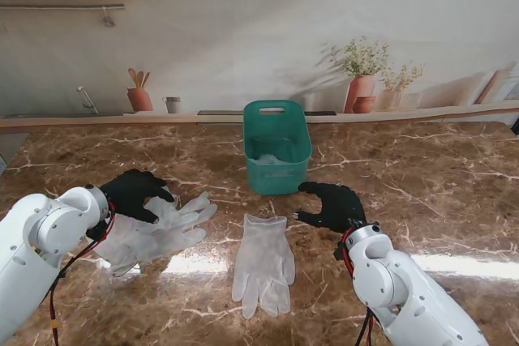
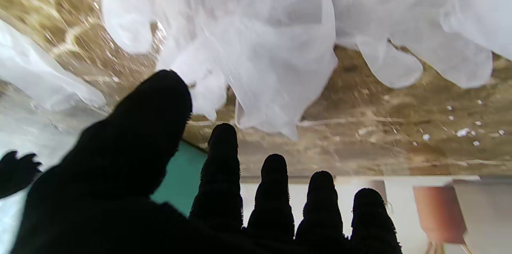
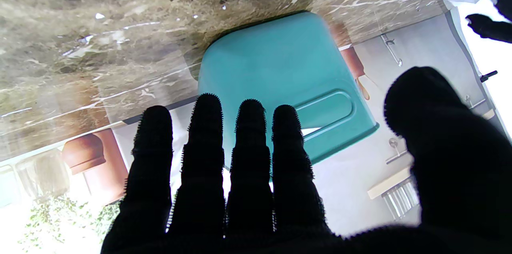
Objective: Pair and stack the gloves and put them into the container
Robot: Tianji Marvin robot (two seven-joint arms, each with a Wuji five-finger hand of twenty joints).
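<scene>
Marble counter: my left hand (image 1: pixel 134 194) hovers spread over the gloves (image 1: pixel 158 228); my right hand (image 1: pixel 332 206) waits spread, empty, beside the container (image 1: pixel 276 145).

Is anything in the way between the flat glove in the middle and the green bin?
Nothing visible is. Only bare marble table lies between the middle glove and the green bin farther from me.

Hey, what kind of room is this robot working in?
Probably a mock kitchen: a marble-patterned counter in front of a printed backdrop showing a tap, utensil jar and potted plants, not a real wall.
</scene>
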